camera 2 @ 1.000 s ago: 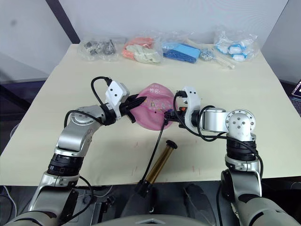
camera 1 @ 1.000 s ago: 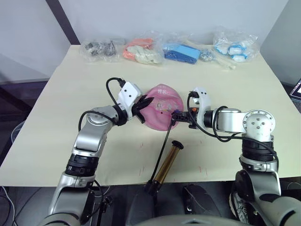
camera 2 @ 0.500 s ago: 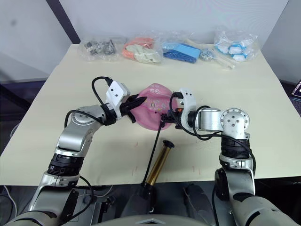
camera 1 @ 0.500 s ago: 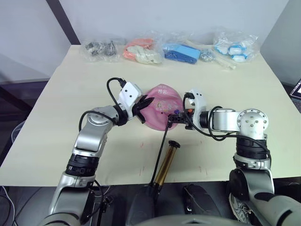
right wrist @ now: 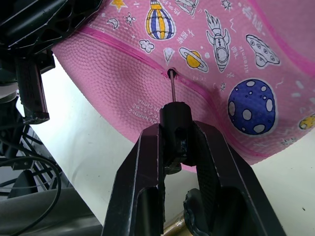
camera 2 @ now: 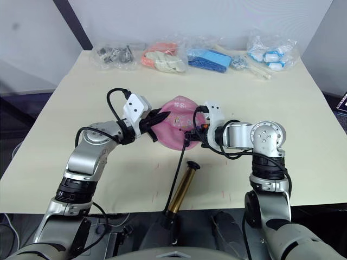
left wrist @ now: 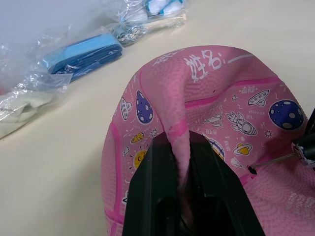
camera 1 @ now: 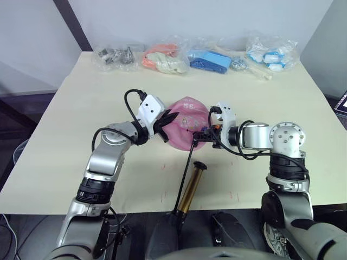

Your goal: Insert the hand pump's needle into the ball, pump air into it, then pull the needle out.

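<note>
Needle [right wrist: 172, 87] tip sits in the valve hole of the pink ball [camera 1: 187, 125] at mid-desk, its black fitting clamped between the fingers of the right hand [right wrist: 173, 142], which reaches in from three o'clock. Left hand [left wrist: 182, 172], at the ball's nine o'clock, pinches a raised fold of the limp rubber. Hand pump [camera 1: 191, 187] lies toward six o'clock, tube overhanging the desk [camera 1: 81, 108] edge, hose running up to the fitting.
</note>
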Motion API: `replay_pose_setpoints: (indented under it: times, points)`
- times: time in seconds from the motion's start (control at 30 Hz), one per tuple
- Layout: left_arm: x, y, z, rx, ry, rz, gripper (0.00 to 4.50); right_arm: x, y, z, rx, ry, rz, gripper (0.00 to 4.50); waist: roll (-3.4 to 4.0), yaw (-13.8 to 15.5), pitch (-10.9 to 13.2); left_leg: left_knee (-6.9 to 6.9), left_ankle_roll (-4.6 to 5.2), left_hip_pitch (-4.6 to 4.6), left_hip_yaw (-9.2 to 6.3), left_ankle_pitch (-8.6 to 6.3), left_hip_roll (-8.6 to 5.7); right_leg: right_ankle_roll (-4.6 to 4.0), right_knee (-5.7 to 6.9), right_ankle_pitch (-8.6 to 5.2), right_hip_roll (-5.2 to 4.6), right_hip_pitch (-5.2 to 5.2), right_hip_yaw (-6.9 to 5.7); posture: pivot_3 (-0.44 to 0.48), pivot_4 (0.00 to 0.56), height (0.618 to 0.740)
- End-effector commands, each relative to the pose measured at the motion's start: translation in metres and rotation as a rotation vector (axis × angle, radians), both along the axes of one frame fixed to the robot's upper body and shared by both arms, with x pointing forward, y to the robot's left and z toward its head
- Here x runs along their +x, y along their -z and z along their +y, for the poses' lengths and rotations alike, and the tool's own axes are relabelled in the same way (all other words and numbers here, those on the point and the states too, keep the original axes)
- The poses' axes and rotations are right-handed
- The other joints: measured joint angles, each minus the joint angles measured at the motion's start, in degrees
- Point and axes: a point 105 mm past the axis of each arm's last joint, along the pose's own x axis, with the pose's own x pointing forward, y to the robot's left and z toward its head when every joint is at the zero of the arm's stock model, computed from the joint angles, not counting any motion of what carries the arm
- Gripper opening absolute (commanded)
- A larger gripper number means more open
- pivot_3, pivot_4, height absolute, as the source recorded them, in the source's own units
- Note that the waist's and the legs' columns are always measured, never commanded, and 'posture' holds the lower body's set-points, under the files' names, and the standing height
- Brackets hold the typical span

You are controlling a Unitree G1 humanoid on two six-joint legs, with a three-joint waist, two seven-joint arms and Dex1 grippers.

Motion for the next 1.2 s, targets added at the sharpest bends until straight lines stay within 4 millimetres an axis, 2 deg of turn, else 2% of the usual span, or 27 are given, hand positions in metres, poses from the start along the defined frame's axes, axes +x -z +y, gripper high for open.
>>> replay_pose_setpoints:
  times: [0.03, 1.2]
  points:
    - [-0.006, 0.004, -0.01, 0.005, 0.039, 0.009, 0.03, 0.002, -0.007, 0.0, 0.009, -0.003, -0.022, 0.35, 0.0, 0.0, 0.0, 0.0, 0.0, 0.0, 0.0, 0.0, 0.0, 0.0, 0.0, 0.0, 0.0, 0.0, 0.0, 0.0, 0.15, 0.74]
    - [-0.009, 0.01, -0.01, 0.004, 0.039, 0.021, 0.03, -0.006, 0.011, 0.002, -0.074, -0.061, -0.005, 0.35, 0.03, 0.0, 0.0, 0.0, 0.0, 0.03, 0.0, 0.0, 0.0, 0.0, 0.01, 0.0, 0.0, 0.01, 0.0, 0.0, 0.15, 0.74]
